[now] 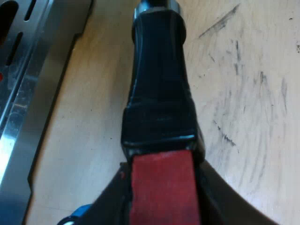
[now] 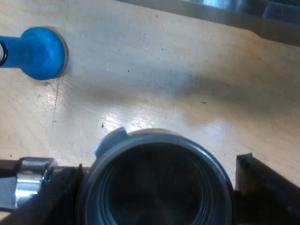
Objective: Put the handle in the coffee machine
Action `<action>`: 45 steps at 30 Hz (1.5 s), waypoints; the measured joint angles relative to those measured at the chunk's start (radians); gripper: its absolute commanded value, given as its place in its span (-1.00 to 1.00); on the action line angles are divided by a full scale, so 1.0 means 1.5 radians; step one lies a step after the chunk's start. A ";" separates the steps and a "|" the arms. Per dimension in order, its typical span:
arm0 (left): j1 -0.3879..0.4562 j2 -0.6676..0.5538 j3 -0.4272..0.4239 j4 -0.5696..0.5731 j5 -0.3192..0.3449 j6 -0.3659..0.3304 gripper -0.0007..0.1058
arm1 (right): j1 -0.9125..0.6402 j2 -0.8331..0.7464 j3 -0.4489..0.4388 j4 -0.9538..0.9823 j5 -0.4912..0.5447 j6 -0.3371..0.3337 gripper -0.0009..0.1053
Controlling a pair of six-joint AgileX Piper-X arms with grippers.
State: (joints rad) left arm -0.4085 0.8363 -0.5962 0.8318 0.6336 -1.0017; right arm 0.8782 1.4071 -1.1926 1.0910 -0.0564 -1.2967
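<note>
While my left gripper clamped the red end of the holder above the table beside the machine, my right gripper was closed round its metal basket, near the blue tamper.

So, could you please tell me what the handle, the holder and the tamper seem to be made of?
Handle: probably glossy black plastic, judging by the sheen along its edges. Its red end looks matte, perhaps rubbery.
Holder: metal, with a grey rim and soft glints.
Tamper: smooth and evenly blue, so plastic or painted; I cannot tell which.
</note>
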 measured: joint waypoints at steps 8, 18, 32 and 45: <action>0.000 0.000 0.000 0.005 0.011 -0.005 -0.98 | 0.000 0.000 0.000 0.001 -0.001 0.000 -0.98; 0.000 0.000 0.000 0.017 0.021 -0.009 -0.98 | 0.000 0.000 0.000 0.004 -0.001 0.000 0.12; 0.003 0.000 0.005 0.030 0.043 0.000 -0.98 | 0.000 -0.002 -0.063 -0.002 0.025 -0.037 0.79; 0.140 0.000 0.007 0.033 0.046 0.004 -0.98 | 0.043 -0.098 -0.074 -0.006 0.077 -0.037 0.79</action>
State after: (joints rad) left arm -0.1989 0.8363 -0.5860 0.8806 0.7028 -0.9958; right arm 0.9434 1.2602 -1.3038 1.0818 0.0591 -1.3526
